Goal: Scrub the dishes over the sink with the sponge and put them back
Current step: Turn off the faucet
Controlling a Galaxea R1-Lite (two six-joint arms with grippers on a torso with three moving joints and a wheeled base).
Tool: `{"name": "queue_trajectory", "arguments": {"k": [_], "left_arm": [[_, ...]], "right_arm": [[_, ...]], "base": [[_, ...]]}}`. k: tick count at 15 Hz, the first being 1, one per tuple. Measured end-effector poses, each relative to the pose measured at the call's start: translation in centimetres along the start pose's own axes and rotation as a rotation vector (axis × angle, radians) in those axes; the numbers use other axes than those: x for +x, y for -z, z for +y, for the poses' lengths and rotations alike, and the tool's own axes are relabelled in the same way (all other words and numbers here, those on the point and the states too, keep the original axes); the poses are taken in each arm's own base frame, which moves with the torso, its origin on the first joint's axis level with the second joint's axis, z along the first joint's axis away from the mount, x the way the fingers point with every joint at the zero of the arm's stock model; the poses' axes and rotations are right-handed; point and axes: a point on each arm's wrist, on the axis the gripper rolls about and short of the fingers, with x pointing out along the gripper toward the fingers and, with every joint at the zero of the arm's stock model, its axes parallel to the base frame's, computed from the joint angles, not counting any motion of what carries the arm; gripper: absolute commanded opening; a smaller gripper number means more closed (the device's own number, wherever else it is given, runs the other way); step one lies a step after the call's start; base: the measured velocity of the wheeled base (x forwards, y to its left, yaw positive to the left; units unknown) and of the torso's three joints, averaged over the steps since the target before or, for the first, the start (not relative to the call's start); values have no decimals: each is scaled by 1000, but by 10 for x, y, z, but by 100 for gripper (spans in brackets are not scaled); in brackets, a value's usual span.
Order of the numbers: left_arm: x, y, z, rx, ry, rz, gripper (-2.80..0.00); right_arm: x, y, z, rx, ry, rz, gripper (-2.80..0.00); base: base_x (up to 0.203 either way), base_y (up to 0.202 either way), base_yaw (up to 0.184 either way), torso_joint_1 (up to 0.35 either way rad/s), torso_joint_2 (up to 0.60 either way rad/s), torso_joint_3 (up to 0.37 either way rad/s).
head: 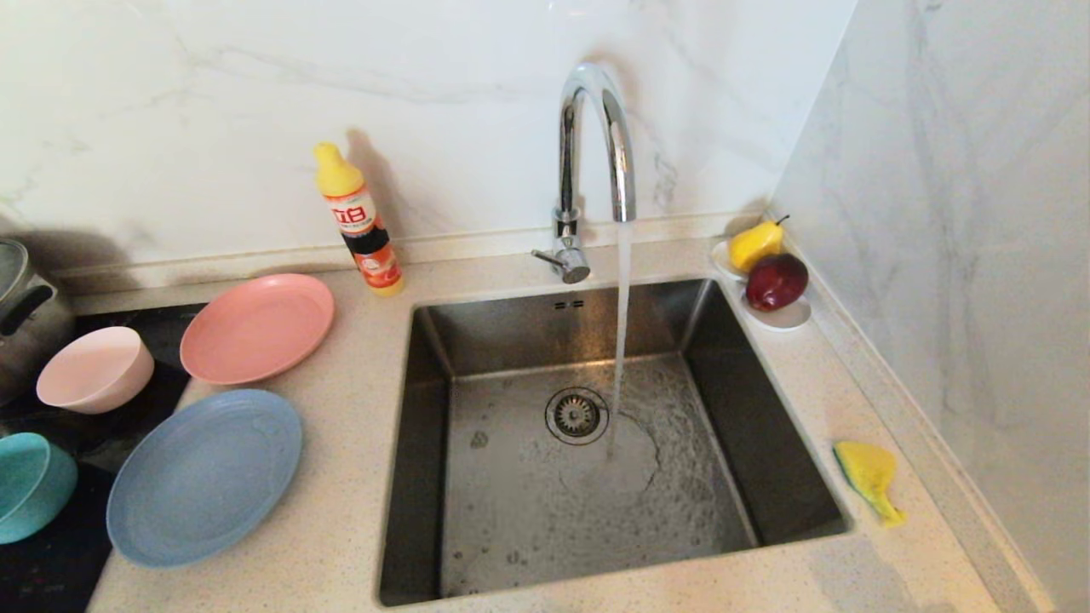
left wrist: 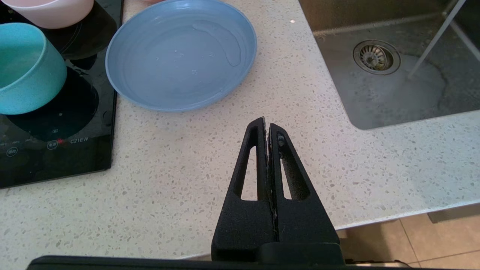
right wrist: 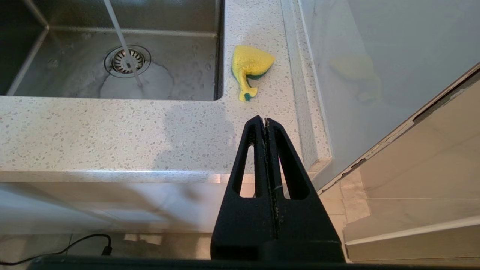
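Risks first. The sponge (head: 869,477) lies crumpled on the tabletop (head: 341,545) right of the sink (head: 426,443), close to the side wall; a floppy, folded piece like that could squash flat or slide toward the wall if pinched off-centre, and the wall leaves little room for the wrist. Tap (head: 596,136) is running into the basin, so anything held under it may get slippery. The light blue plate (head: 204,477) looks wet in the left wrist view and overhangs the black cooktop (left wrist: 56,150) edge a little, so a rim grip could tip or skid it. The teal bowl (head: 30,485) and pale pink bowl (head: 94,368) sit on the cooktop and the salmon-pink plate (head: 255,328) lies behind the blue plate, all left of the sink, all close together; reaching for one may nudge another.

Pose: neither arm shows in the head view. Left gripper (left wrist: 267,125) hangs above bare tabletop just near the blue plate, fingers together, holding nothing. Right gripper (right wrist: 264,120) sits over the tabletop's front edge, pointing toward the sponge, well short of it, fingers together, empty. Blue plate already scrubbed by the look of it.
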Motion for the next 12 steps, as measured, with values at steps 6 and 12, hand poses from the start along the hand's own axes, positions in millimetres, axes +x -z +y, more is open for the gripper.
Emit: {"name": "queue_trajectory", "arguments": {"k": [6, 12], "left_arm": [[0, 1, 0, 16, -2, 1, -280], [-13, -39, 1, -10, 73, -96, -280]], "right_arm": [[0, 0, 0, 0, 0, 0, -280], [0, 0, 0, 4, 1, 0, -280]], "base": [[0, 0, 0, 0, 0, 0], [0, 0, 0, 0, 0, 0]]}}
